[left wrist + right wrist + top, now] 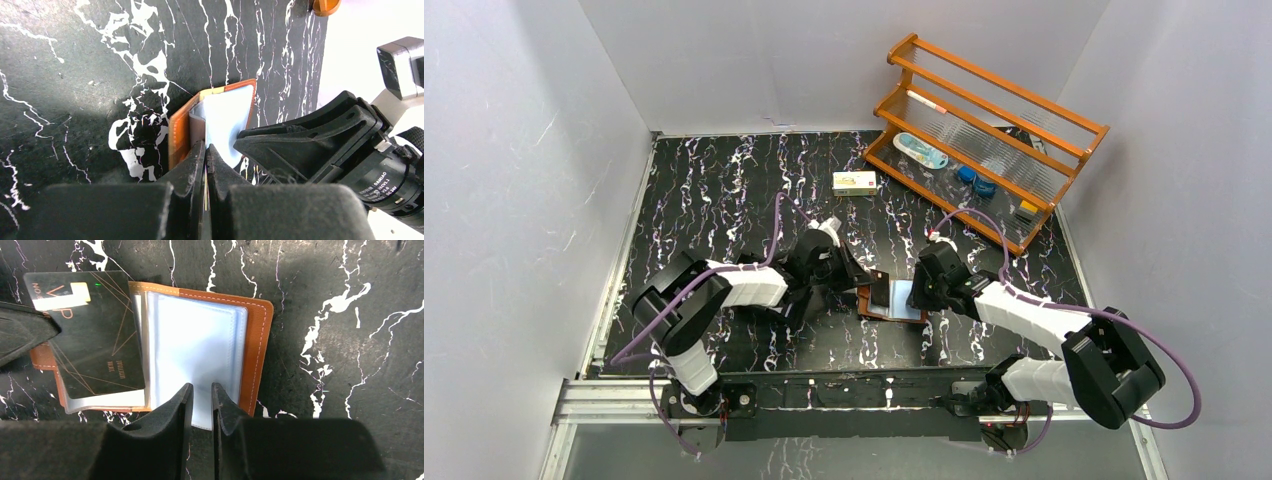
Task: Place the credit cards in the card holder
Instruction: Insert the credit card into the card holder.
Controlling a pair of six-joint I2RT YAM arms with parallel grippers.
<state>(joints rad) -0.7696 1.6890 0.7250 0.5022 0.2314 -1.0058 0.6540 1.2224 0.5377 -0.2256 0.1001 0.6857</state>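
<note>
The brown card holder (902,312) (260,340) lies open on the black marbled table, its clear pockets (195,340) facing up. My left gripper (864,280) (206,150) is shut on a black credit card (95,335) with gold lines. The card lies slanted over the holder's left half, and its edge shows as a thin line between the jaws. My right gripper (916,295) (201,390) hangs over the near edge of the clear pockets, with its jaws a narrow gap apart and the pocket edge showing between them.
An orange wooden rack (994,130) with small items stands at the back right. A white-and-yellow carton (854,181) lies behind the holder. Grey walls close in the table on the left, back and right.
</note>
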